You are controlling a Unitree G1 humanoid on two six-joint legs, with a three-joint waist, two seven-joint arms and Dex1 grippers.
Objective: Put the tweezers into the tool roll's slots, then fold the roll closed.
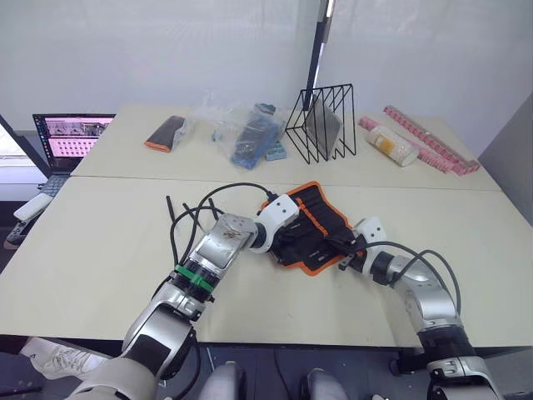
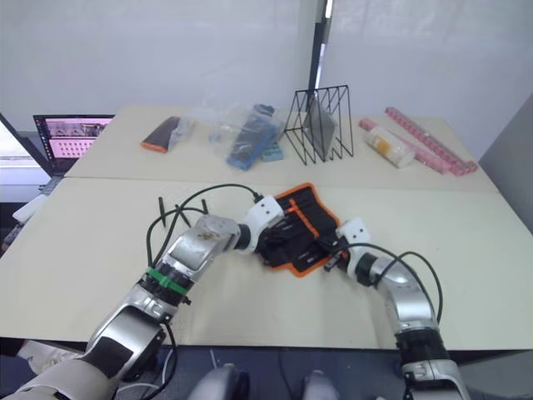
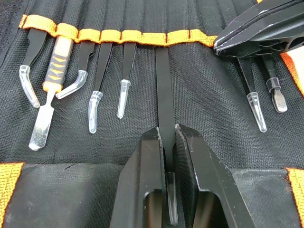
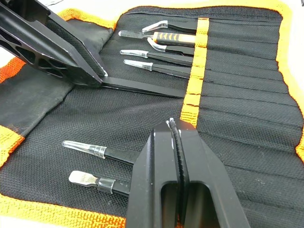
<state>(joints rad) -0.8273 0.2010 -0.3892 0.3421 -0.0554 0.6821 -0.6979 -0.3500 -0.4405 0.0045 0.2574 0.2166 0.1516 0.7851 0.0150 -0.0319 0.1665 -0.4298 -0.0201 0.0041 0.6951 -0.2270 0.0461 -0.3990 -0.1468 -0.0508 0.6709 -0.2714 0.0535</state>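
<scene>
My left claw [image 3: 167,156] is clenched on a slim black metal tweezer [image 3: 163,90], its upper end already under the orange slot band [image 3: 142,37] of the black fabric tool roll [image 1: 312,227], which lies open on the pale counter [image 1: 100,250]. My right claw [image 4: 178,156] is pressed closed and empty, pinning the fabric. Next, I judge, I push the tweezer deeper, then let go.
</scene>
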